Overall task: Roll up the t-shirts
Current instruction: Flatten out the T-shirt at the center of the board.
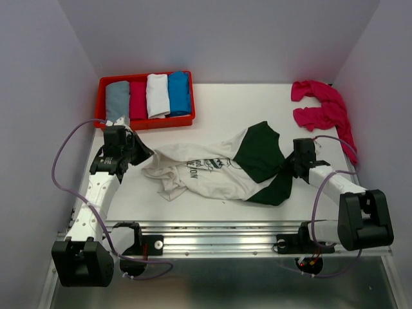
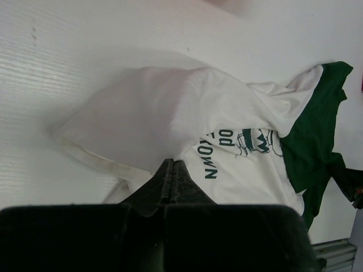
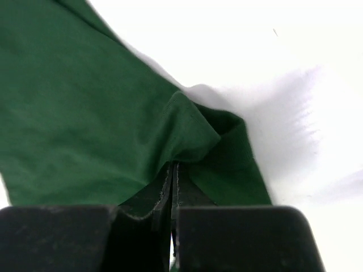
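Near edge of the counter [image 1: 257, 103]: crumpled cream-white t-shirt [image 1: 206, 170] pinched at both ends. Left pincer [image 2: 172, 170] pressed together on its pale hem, right pincer [image 3: 173, 170] pressed together on a dark green sleeve [image 3: 85, 113]. Farther back, left: red tray [image 1: 103, 87] with four rolled tees [image 1: 158, 95]. Far right corner: heaped magenta-pink t-shirts [image 1: 322, 106].

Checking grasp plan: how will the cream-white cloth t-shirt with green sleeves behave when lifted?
The cream-white cloth t-shirt lies crumpled, so it probably sags limply between the left gripper and right gripper. Thin pinched folds suggest it is light.
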Motion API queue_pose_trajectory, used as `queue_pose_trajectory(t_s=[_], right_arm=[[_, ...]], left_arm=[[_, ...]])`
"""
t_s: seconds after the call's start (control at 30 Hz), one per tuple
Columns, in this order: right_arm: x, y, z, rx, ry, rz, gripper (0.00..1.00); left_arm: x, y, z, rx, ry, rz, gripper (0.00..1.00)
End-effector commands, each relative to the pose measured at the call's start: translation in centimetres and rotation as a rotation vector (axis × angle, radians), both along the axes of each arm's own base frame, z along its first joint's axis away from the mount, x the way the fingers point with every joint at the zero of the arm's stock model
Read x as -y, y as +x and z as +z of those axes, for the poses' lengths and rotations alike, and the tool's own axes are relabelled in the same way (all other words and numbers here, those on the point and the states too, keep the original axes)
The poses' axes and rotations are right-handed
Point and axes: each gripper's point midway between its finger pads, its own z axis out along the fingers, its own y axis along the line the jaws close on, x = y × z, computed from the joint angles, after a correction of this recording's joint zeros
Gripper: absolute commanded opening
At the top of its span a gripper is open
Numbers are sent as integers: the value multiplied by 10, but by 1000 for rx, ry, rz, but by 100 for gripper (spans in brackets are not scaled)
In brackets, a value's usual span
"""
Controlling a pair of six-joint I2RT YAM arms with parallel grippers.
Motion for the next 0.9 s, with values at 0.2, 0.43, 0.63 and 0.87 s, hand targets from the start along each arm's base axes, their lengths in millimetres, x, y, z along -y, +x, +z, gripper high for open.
queue_pose_trajectory(t_s=[0.2, 0.43, 0.63, 0.87], right_arm=[[-11, 43, 142, 372, 32, 52, 1], [-18, -6, 128, 318, 100, 77, 1], [-19, -33, 82, 235, 141, 46, 1], [-16, -13, 107, 293, 127, 28, 1]], left_arm=[[-2, 6, 20, 69, 19, -6, 0], [-5, 7, 25, 76, 34, 6, 0], [-7, 7, 22, 72, 45, 7, 0], [-13, 1, 7, 38, 64, 38, 0]])
